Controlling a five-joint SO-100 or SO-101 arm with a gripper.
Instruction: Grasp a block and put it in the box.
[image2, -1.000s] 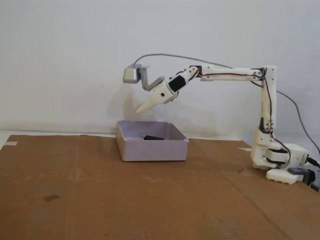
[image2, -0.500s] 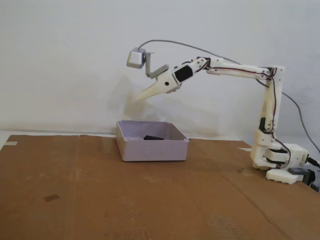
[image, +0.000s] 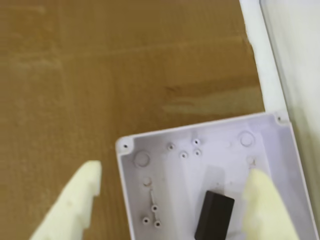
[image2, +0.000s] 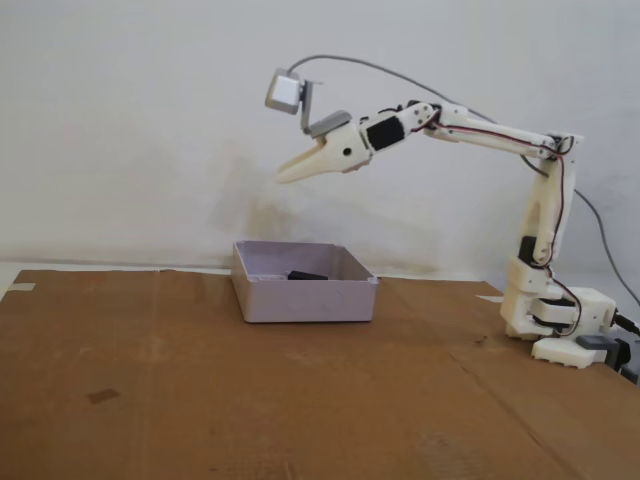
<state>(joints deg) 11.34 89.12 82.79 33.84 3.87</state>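
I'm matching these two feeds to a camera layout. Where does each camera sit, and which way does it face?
Wrist view: rides on the arm, looking down at the box and the block; two pale fingertips show, spread apart.
Fixed view: stands at table level, side-on, facing the wall; the whole arm shows, end effector raised above the box.
Shared: box, block, cardboard.

The white plastic two-finger gripper (image2: 283, 177) has climbed steadily toward twelve o'clock, higher above the shallow pale lilac-grey plastic box (image2: 304, 297), and its arm now slopes upward instead of lying level.
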